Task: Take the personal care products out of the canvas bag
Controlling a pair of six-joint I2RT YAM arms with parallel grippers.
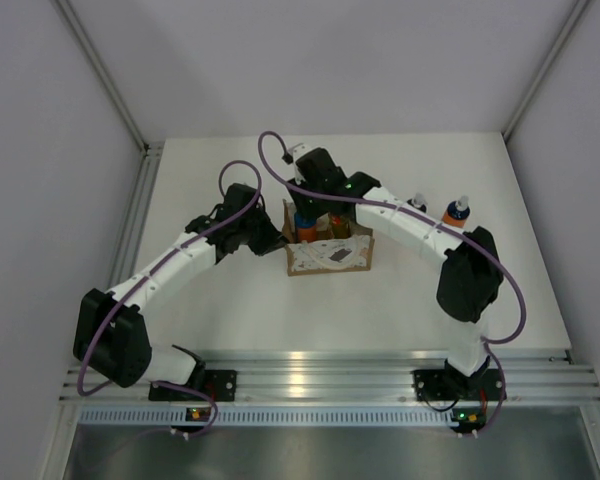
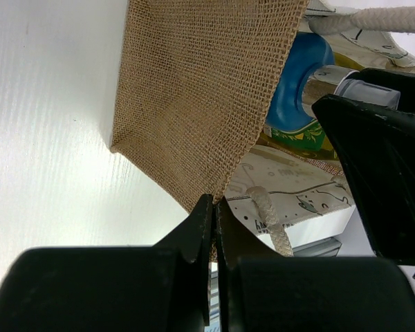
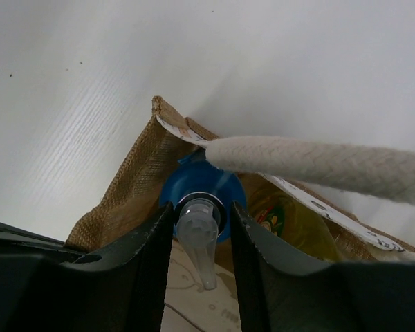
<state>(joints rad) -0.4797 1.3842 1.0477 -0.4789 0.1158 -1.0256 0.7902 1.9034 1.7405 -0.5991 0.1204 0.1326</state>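
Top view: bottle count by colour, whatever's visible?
Orange plastic bottles with blue tops: 2
Slim yellow bottle: 1
Small bottle half hidden behind the right arm, colour unclear: 1
Total: 4 visible; the tan canvas bag may hide more.

One bag (image 1: 330, 256) with two rope handles (image 2: 268, 211) sits on the worktop (image 1: 230, 310). There are two claws, the left claw (image 2: 213, 207) and the right claw (image 3: 200, 211). At least four bottles show. One blue-topped bottle (image 3: 194, 183) is between the right claw's fingers. One yellowish bottle (image 1: 337, 224) is just beside that claw. One orange bottle (image 1: 456, 213) and one pale bottle (image 1: 417, 201) stand well to its right.
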